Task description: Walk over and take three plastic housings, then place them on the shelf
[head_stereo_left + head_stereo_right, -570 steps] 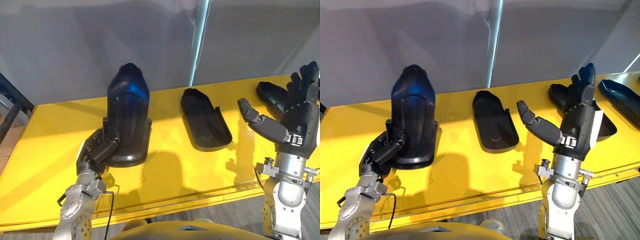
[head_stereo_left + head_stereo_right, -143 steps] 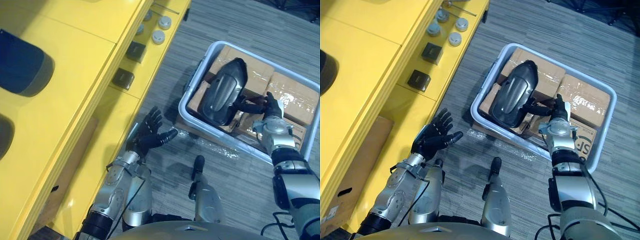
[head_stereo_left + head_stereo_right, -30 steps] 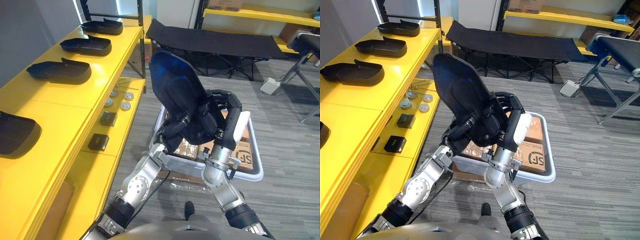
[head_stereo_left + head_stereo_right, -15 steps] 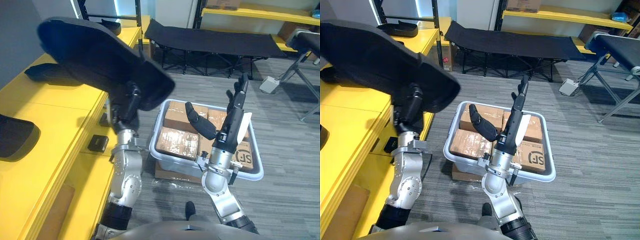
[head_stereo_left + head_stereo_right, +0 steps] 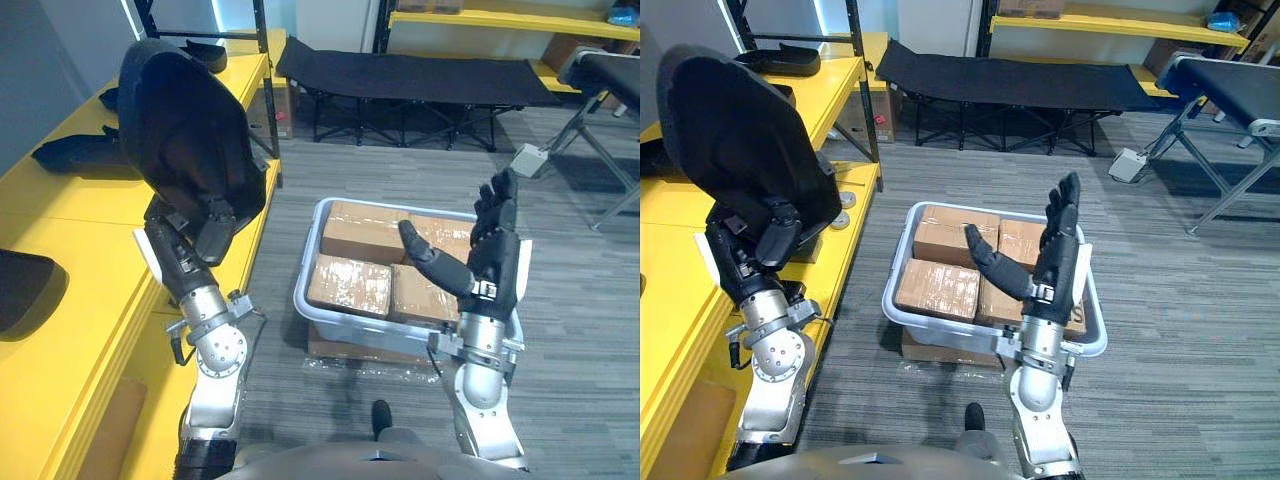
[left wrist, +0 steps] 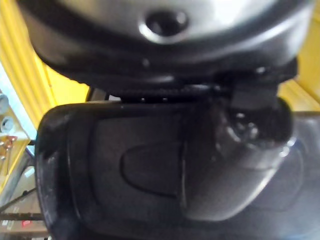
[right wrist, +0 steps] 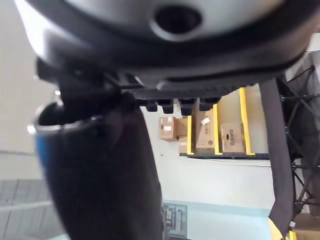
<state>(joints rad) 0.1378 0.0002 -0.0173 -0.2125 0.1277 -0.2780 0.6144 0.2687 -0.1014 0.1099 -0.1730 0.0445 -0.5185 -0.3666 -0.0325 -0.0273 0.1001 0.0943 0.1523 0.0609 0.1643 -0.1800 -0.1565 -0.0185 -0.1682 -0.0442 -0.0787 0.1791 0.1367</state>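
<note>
Left wrist view shows the thumb (image 6: pixel 235 165) pressed flat on the dark inner face of the housing (image 6: pixel 125 175). In the left eye view the fingers (image 5: pixel 215 228) curl over that housing's lower edge, so the left hand (image 5: pixel 195 250) grips it firmly. The housing (image 5: pixel 190 140) stands nearly upright above the hand, with its broad rounded end up. It hangs over the front edge of the yellow shelf (image 5: pixel 90 260) and touches nothing else.

The right hand (image 5: pixel 490 265) holds nothing. Its fingers are straight and point up, and the thumb is spread wide. It is raised in front of the bin (image 5: pixel 303 292), which sits on the floor to the shelf's right and holds taped boxes (image 5: pixel 350 285). No housing shows among them.

On the shelf lie other dark housings:
- a near housing (image 5: pixel 28 288) at the view's left edge
- a middle housing (image 5: pixel 70 152) further along
- a far housing (image 5: pixel 210 55) by the upright post

All three rest flat and well apart from each other.

The work looks well advanced, since several housings are down and one is in hand, poised over the shelf. What is left is to carry this one left past the near housing, lower it onto the bare shelf there and let go. I cannot tell whether another must be fetched afterwards.
</note>
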